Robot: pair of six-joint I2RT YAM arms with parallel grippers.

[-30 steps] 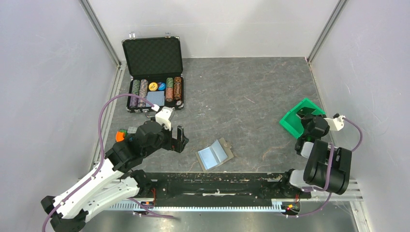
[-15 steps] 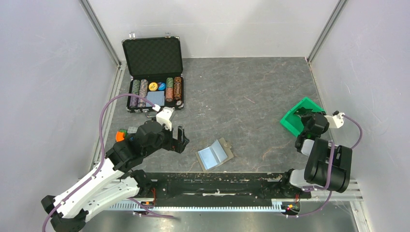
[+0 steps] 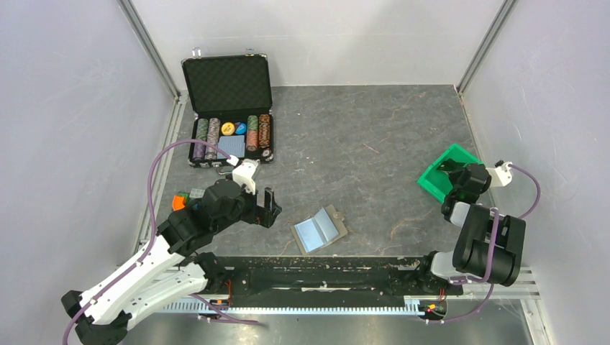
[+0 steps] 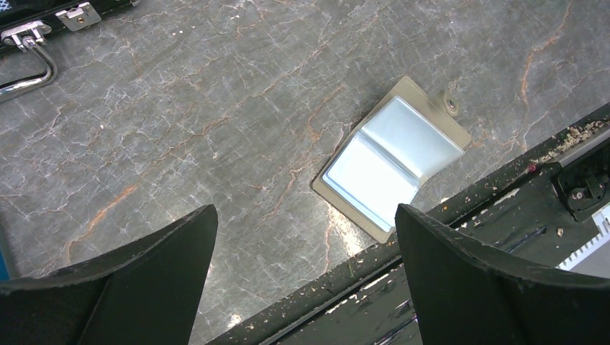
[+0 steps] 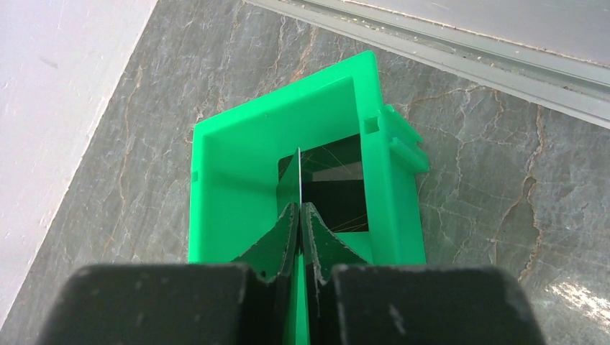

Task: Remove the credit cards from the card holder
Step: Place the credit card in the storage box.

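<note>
Right wrist view: my right gripper (image 5: 298, 212) is clenched on one thin credit card (image 5: 298, 169), seen edge-on over the green bin (image 5: 216, 180). I judge this is the drop-off step, and the next move is to let go squarely over the opening. My left gripper (image 4: 303, 215) hangs released beside the card holder (image 4: 392, 158), which lies spread open on the counter (image 4: 180, 129).

Grey marbled surface (image 3: 374, 129) is carrying four things. Card holder (image 3: 320, 229) is lying open, pale-blue panels facing up, just right of the left hand (image 3: 267, 207) and near the surface's front edge. Black chip case (image 3: 230, 108) is sitting open beyond the left hand, toward the far-left corner. A small multicoloured object (image 3: 180, 199) is lying left of that hand, partly hidden. Green bin (image 5: 230, 165) is sitting directly under the right hand (image 5: 298, 210). Crumbs are littering the front edge.
</note>
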